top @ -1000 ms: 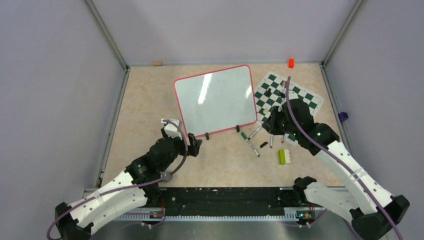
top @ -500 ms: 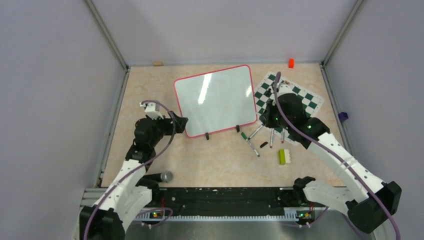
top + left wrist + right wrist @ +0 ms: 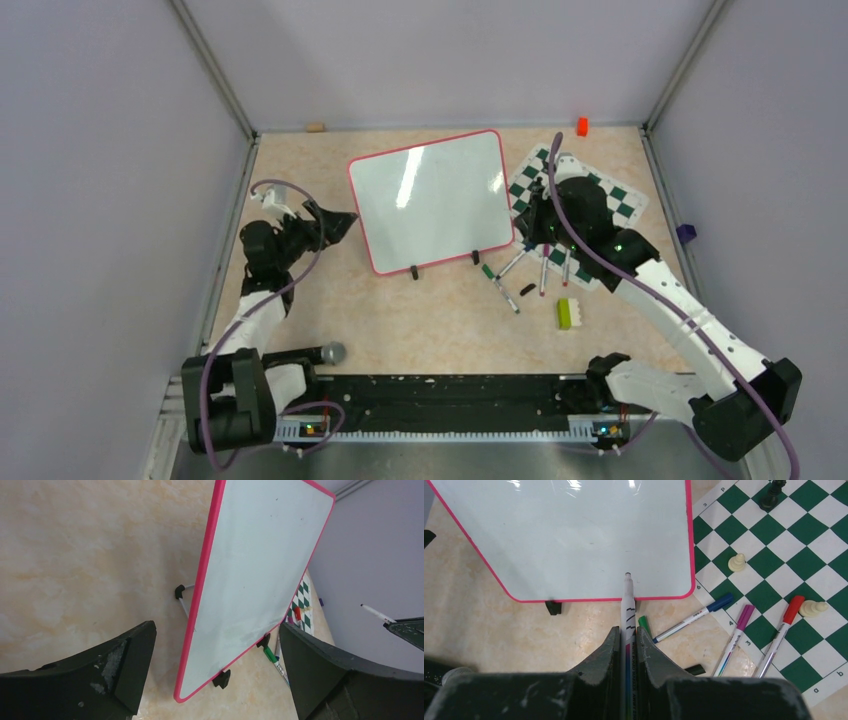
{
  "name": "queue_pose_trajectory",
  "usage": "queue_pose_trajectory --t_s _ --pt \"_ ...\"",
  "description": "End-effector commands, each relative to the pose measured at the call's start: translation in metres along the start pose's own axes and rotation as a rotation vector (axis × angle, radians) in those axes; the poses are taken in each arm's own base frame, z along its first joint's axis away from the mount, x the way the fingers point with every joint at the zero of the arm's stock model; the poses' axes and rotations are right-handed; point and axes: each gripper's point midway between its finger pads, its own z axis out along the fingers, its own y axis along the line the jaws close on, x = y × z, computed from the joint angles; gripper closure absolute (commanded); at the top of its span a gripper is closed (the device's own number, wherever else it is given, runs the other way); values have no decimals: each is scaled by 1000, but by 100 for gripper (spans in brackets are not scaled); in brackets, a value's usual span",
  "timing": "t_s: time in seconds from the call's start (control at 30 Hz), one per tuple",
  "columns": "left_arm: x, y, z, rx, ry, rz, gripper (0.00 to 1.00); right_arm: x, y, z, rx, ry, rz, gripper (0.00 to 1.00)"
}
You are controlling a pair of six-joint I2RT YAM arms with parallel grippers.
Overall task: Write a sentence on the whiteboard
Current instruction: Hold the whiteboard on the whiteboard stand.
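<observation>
**A:** What surrounds it all?
**B:** Pale grey walls on three sides of a beige marbled counter.
**A:** And the whiteboard?
**B:** The whiteboard stands propped at a tilt near the middle of the far edge, its face plain glossy white. A chess mat lies toward the far right corner.
**A:** The grippers?
**B:** The left gripper, near the left edge, has its fingers wide apart. The right gripper is clamped on a marker whose tip points at the board. I can't tell whether it touches.
**A:** Any change?
**B:** The left arm has moved toward the far edge and slightly left. The board hasn't moved.
</observation>
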Motion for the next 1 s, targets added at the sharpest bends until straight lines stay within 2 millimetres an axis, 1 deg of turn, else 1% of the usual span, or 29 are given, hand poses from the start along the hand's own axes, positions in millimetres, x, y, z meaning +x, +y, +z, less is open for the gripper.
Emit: queue_pose_trajectory --t_s 0.0,0.1,0.2,0.33,0.43,0.47,0.53,0.57,0.7,0.8,0.87,0.97 --pt "-30 -9 -10 90 -102 72 1 -30 12 -6 -50 -94 10 100" --pt "-33 0 -9 68 -117 98 1 -31 13 -6 -58 -97 12 100" --pt "-31 7 -4 61 -98 105 1 -31 15 -6 -68 -94 15 100" --pt "-23 3 -4 126 -106 128 3 -31 18 -6 -84 -93 24 100" --pt "-16 20 -2 50 -90 64 4 -31 22 -6 -104 -92 29 100" --pt "-11 22 -2 45 -70 55 2 -31 23 -6 -109 -93 31 100" --pt "0 6 -6 160 -43 110 1 -30 24 -6 -114 -90 32 100" --pt "1 1 -7 198 -49 123 1 -31 24 -7 -115 -94 35 100" --pt "8 4 -5 220 -31 120 1 -33 25 -11 -121 -106 38 100" --pt "11 -2 -3 289 -19 102 1 -35 26 -14 -125 -116 36 100" --pt "10 -4 2 332 1 63 1 -37 26 -15 -126 -123 32 100" --pt "13 -5 11 407 77 12 1 -41 32 -18 -159 -125 19 100"
